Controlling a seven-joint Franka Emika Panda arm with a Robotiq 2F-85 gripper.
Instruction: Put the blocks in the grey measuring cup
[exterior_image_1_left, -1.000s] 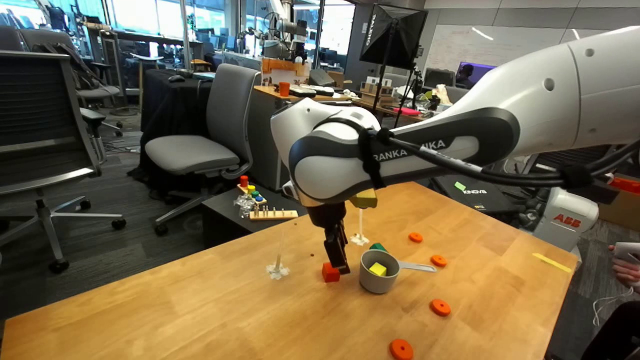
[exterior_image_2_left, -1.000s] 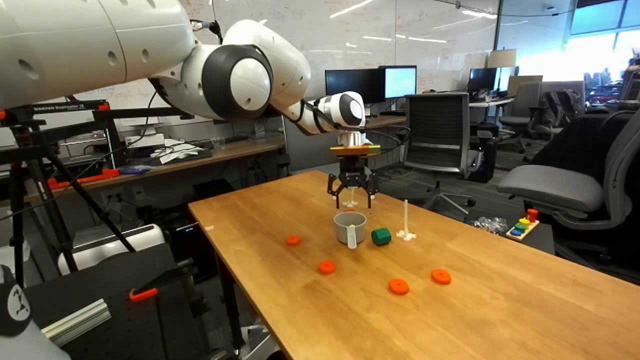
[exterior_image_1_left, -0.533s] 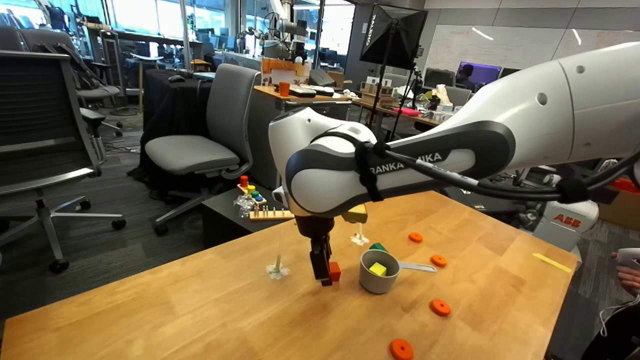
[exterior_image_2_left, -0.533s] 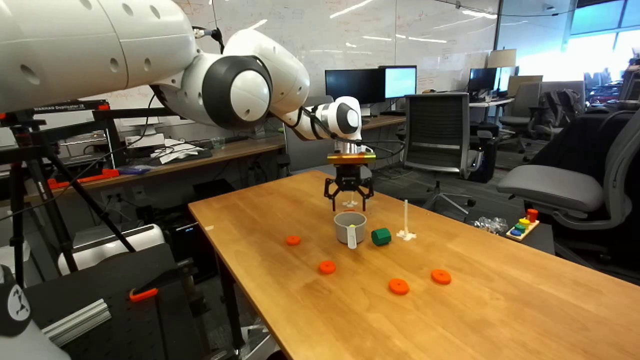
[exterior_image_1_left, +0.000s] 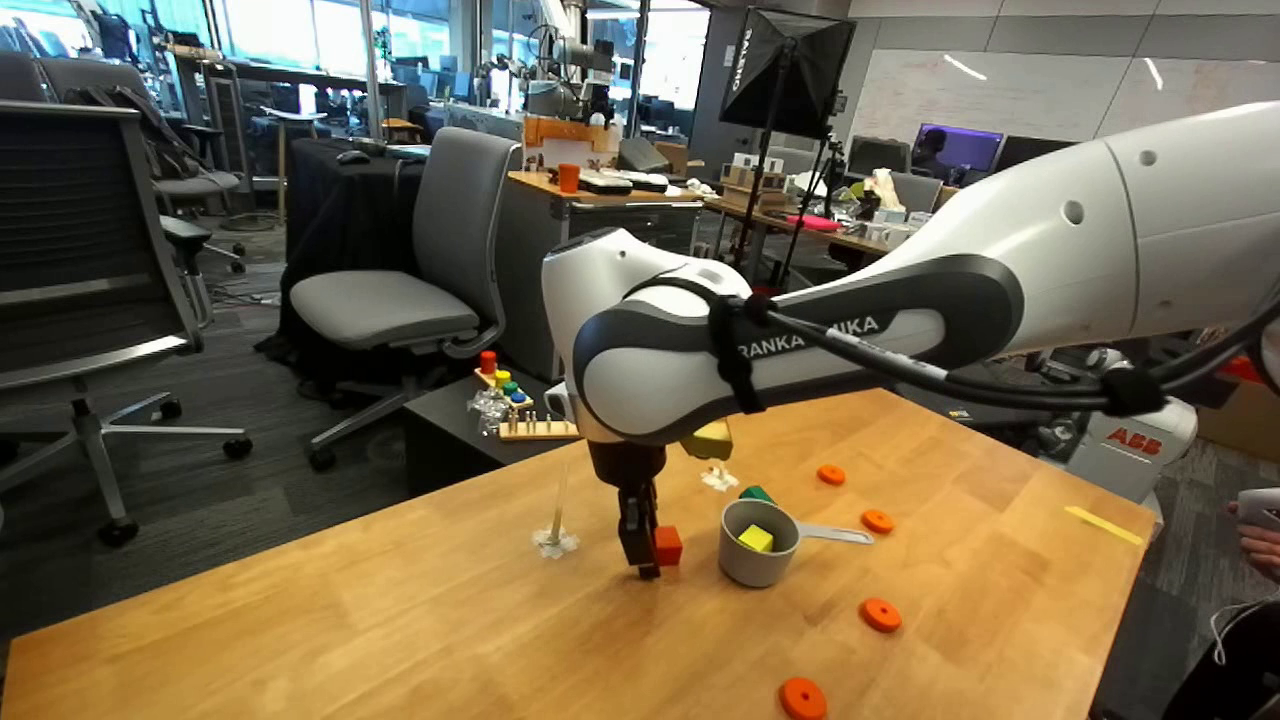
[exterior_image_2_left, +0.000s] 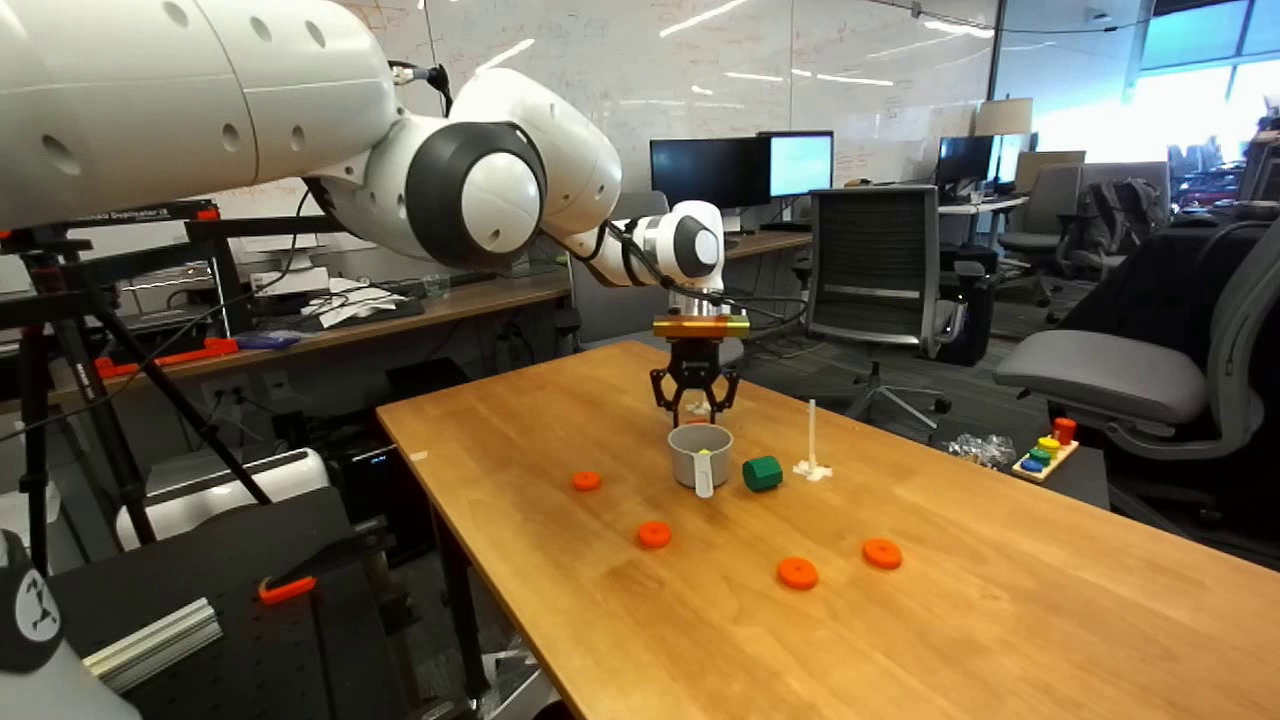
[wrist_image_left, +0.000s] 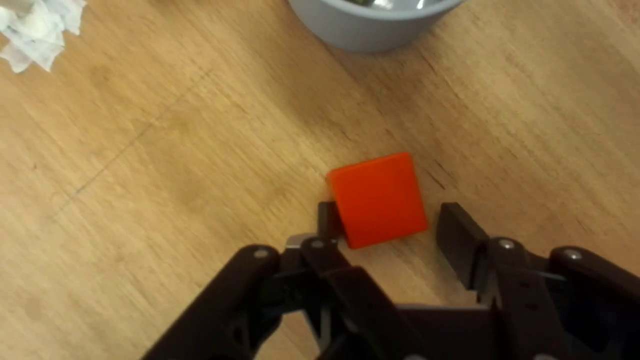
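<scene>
A black two-fingered pincer (wrist_image_left: 387, 222) is low over the pale wooden table (exterior_image_1_left: 400, 600), its fingers partly apart astride an orange-red cube (wrist_image_left: 377, 200). One finger stands right against the cube or just beside it, I can't tell which; bare table shows between the cube and the other finger, so nothing is clamped. Near the cube sits the round grey measuring cup (exterior_image_1_left: 757, 570), a yellow cube (exterior_image_1_left: 756, 539) inside. Just beside the cup lies a dark-green faceted block (exterior_image_2_left: 762, 474), and farther out four flat orange discs (exterior_image_2_left: 797, 576) dot the table.
</scene>
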